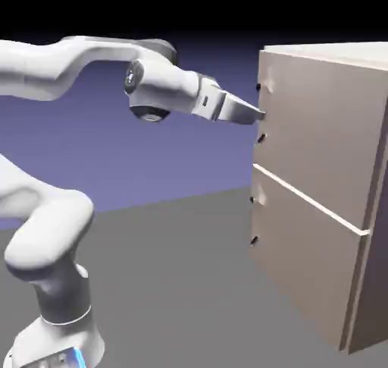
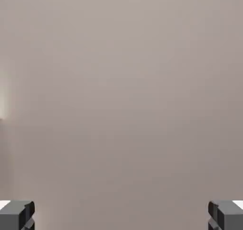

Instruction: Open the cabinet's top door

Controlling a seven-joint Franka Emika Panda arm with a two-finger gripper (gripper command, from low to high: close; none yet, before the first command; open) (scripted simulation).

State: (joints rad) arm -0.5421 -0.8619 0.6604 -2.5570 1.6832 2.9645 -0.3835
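Against the handle edge of the top door (image 1: 322, 124) of the cabinet (image 1: 326, 230) on the floor (image 1: 167, 283), the hand (image 1: 258, 114) sits spread wide, gripping nothing; the door looks closed, so grasping and pulling remain.

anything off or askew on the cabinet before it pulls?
Nothing stands out. The cabinet sits square, and the top door looks shut, flush above the pale seam, with no damage showing. The gripper is at the door's edge between the dark handle mounts. In the hand view its fingertips are spread wide over plain beige panel.
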